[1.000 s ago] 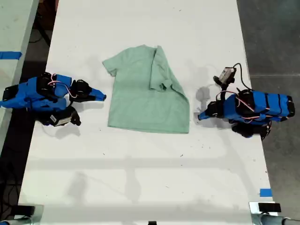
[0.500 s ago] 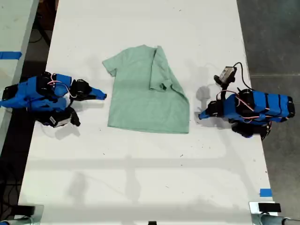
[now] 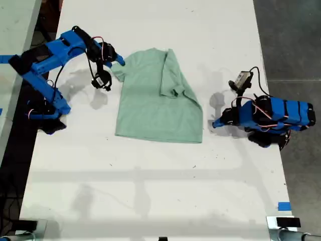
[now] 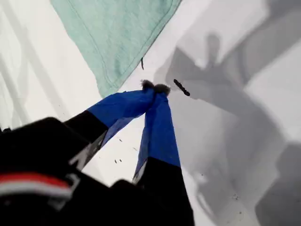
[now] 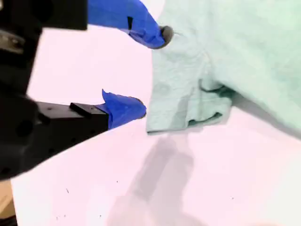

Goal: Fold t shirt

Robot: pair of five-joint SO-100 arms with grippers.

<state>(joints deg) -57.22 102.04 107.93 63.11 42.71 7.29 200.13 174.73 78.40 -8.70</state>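
Since half a second ago, the arm on the exterior view's left has swung its tip to the shirt's sleeve; the other arm has not moved. On the white table (image 3: 150, 191) the t shirt (image 3: 150, 108) lies partly folded, one side turned over its middle. Only the second wrist view shows my second gripper (image 5: 146, 70) gaping at the sleeve hem, holding nothing. My first gripper (image 4: 153, 92) is closed and empty beside the shirt's corner.
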